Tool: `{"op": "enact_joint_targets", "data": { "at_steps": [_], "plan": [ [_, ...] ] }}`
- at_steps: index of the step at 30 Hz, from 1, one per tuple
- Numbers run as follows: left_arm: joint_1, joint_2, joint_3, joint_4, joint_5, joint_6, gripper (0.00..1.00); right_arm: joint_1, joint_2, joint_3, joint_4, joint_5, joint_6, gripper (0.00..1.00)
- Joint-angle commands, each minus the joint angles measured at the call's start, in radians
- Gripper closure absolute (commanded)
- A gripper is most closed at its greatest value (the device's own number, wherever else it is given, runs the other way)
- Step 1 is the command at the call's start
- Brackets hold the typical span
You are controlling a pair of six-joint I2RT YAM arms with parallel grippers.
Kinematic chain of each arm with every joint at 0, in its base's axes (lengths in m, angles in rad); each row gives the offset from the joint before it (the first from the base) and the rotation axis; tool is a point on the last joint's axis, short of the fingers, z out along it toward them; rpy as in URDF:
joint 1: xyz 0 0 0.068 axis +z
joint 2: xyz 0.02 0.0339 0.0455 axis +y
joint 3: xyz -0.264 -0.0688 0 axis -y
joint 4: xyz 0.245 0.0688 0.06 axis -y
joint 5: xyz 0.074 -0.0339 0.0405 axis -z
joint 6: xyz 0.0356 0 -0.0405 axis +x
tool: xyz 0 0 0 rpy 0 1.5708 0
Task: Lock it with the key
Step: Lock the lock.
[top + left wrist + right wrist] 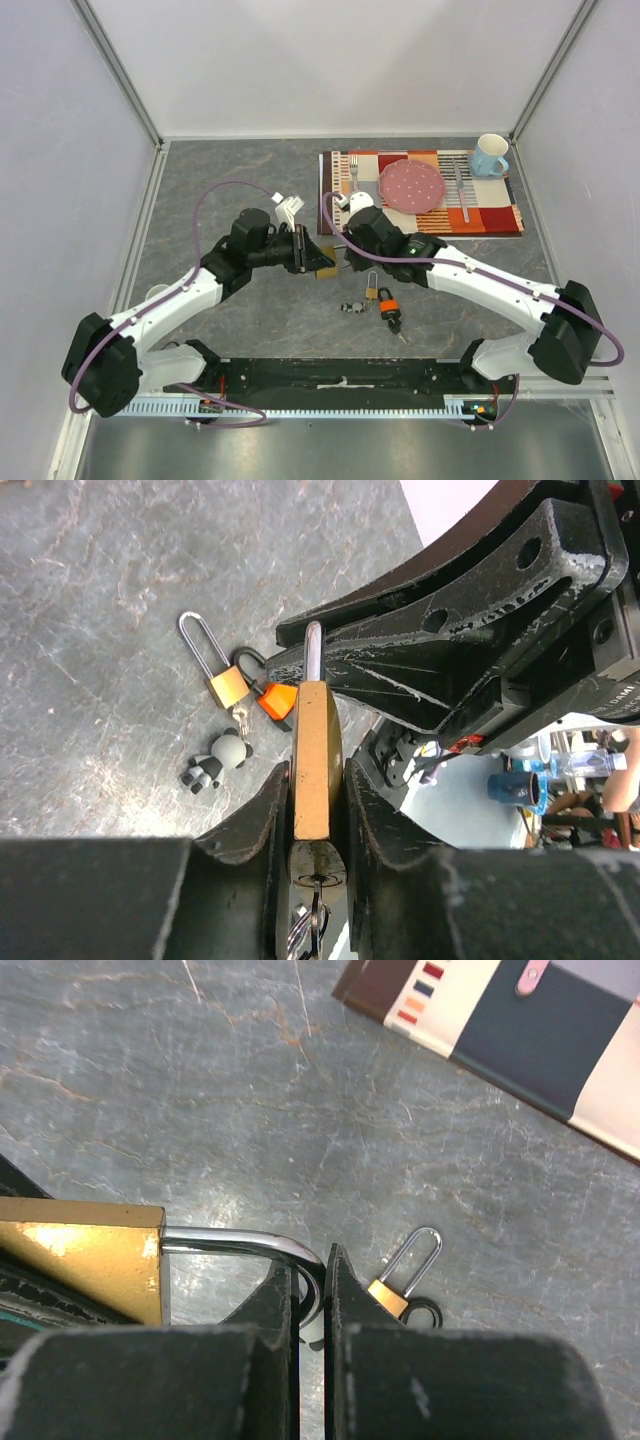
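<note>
Above the middle of the grey stone-patterned table (230,170), both arms meet on a large brass padlock (326,262). The left gripper (308,255) comes in from 9 o'clock and pinches the lock's flat brass body. In the left wrist view its fingers (262,820) press on both broad faces. The chrome shackle (313,652) points away from the camera, and a metal ring (312,912) shows at the keyway end nearest the lens.

The right gripper (352,252) reaches in from 3 o'clock. In the right wrist view it (310,1265) is pressed together on the curved bend of the shackle, with the brass body at 9 o'clock of the fingertips. I cannot tell whether the shackle's far leg is seated in the body.

At 5 o'clock of the held lock, loose on the table, lie a small brass padlock with a long shackle (372,288), an orange-covered padlock (388,304) just beside it, and a small grey bear-shaped charm (352,307).

At 1 o'clock lies a striped orange-and-red placemat (500,215). It carries a pink speckled round plate (411,186), a fork (353,170) and a knife (462,192). A light blue mug (489,156) stands at its far right corner.
</note>
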Motion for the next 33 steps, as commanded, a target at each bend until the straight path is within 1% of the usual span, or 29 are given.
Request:
{"op": "enact_joint_targets", "data": {
  "at_steps": [1,9,14,21,29,33],
  "plan": [
    [-0.082,-0.001,0.019,0.255,-0.048,0.084,0.98,0.107,-0.088,0.102,0.86,-0.628,0.102,1.0],
    [-0.058,-0.09,-0.011,0.2,-0.077,0.098,0.98,0.018,-0.137,0.065,0.89,-0.756,0.093,1.0],
    [-0.044,-0.144,-0.021,0.175,-0.079,0.109,0.98,-0.013,-0.158,0.022,0.979,-0.887,0.119,1.0],
    [-0.013,-0.191,-0.045,0.157,-0.07,0.115,0.98,-0.047,-0.177,-0.016,1.068,-1.009,0.151,1.0],
    [0.002,-0.187,-0.044,0.167,-0.044,0.11,0.98,-0.045,-0.164,-0.029,1.163,-1.058,0.224,1.0],
    [0.004,-0.165,-0.028,0.198,-0.037,0.104,0.98,-0.045,-0.144,-0.021,1.173,-1.064,0.251,1.0]
  ]
}}
